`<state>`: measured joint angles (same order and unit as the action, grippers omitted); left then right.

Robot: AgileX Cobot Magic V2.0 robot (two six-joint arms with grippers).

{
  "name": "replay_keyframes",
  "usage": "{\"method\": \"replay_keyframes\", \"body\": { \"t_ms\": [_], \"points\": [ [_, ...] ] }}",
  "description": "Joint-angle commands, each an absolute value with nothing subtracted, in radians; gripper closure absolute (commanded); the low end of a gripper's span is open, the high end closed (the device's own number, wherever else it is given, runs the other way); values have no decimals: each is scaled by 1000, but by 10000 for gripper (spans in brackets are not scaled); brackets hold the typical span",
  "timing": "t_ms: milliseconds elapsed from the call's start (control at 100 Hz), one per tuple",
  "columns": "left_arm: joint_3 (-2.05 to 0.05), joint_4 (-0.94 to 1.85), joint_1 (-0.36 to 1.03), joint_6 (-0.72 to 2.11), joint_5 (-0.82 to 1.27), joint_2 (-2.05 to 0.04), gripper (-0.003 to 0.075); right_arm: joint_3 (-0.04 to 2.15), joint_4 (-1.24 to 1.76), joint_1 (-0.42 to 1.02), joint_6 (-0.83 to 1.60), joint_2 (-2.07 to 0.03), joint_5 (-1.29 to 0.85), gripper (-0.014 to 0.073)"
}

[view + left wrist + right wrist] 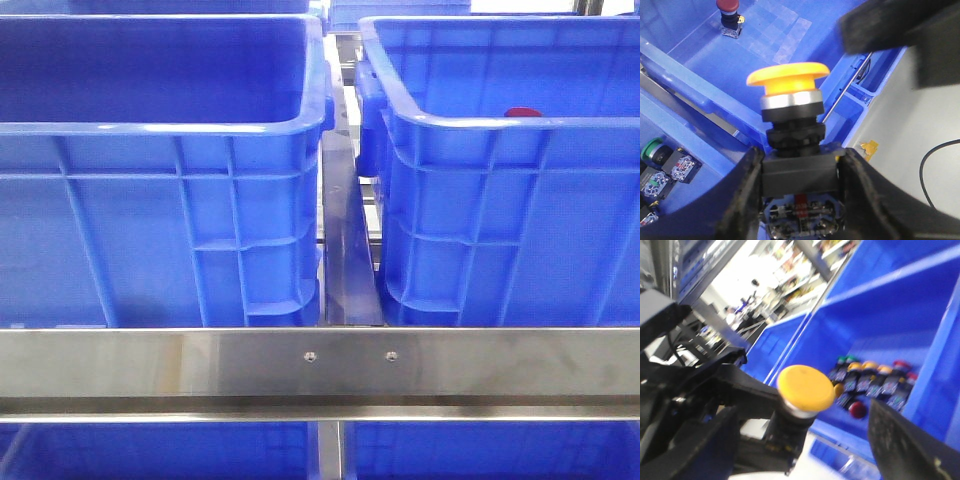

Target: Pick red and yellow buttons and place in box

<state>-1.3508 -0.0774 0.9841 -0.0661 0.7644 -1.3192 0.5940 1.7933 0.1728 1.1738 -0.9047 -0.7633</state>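
Front view: two blue crates side by side behind a steel rail (pixel 320 365); left crate (pixel 160 220), right crate (pixel 510 220). Red cap (pixel 522 112) glimpsed just above the right crate's near rim. No arm or pincer seen here.

Left wrist view: left pincer (pixel 801 175) clamped on the black body of a yellow button (pixel 788 79), cap upward, held above a blue crate (pixel 700 85). Red button (pixel 728 15) standing upright on that crate's floor. Further switches, one green-capped (pixel 653 148), lying in the neighbouring compartment.

Right wrist view (blurred): the same yellow button (pixel 806 386) seated between the fingers of the left pincer (pixel 810 440); grip appeared closed on its body. Cluster of mixed buttons (pixel 872 382) resting in a blue crate (pixel 900 315) beyond.
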Motion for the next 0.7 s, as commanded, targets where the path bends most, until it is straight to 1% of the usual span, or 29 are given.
{"method": "replay_keyframes", "body": {
  "t_ms": [0,170,320,390,460,610,690],
  "points": [
    [-1379,-82,991,-68,693,-1286,739,661,1920,176,1151,-977,-869,42],
    [-1379,-82,991,-68,693,-1286,739,726,1920,177,1140,-1088,-984,42],
    [-1379,-82,991,-68,693,-1286,739,769,1920,177,1138,-1150,-1029,42],
    [-1379,-82,991,-68,693,-1286,739,780,1920,177,1138,-1165,-1046,56],
    [-1379,-82,991,-68,693,-1286,739,783,1920,177,1138,-1173,-1056,111],
    [-1379,-82,991,-68,693,-1286,739,783,1920,177,1138,-1173,-1061,328],
    [-1379,-82,991,-68,693,-1286,738,783,1920,177,1138,-1173,-1063,398]
  ]
}}
